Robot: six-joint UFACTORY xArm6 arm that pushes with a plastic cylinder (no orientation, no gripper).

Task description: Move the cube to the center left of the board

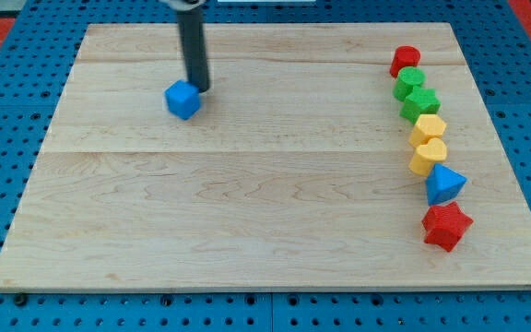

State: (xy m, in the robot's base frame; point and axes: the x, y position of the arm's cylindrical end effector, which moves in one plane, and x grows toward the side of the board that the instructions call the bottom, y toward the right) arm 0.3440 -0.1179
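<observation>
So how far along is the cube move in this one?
Done: the blue cube already sits apart from the other blocks, in the board's upper-left area. In hand: my tip rests at the cube's upper-right edge. Left: push it down and toward the view's left to reach center left.

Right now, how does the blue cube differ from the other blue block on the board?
The blue cube sits alone at the view's upper left, right beside my tip; the blue triangular block sits in the column of blocks at the view's right. The cube is boxy, the other tapers to a point. Both share the same blue.
</observation>
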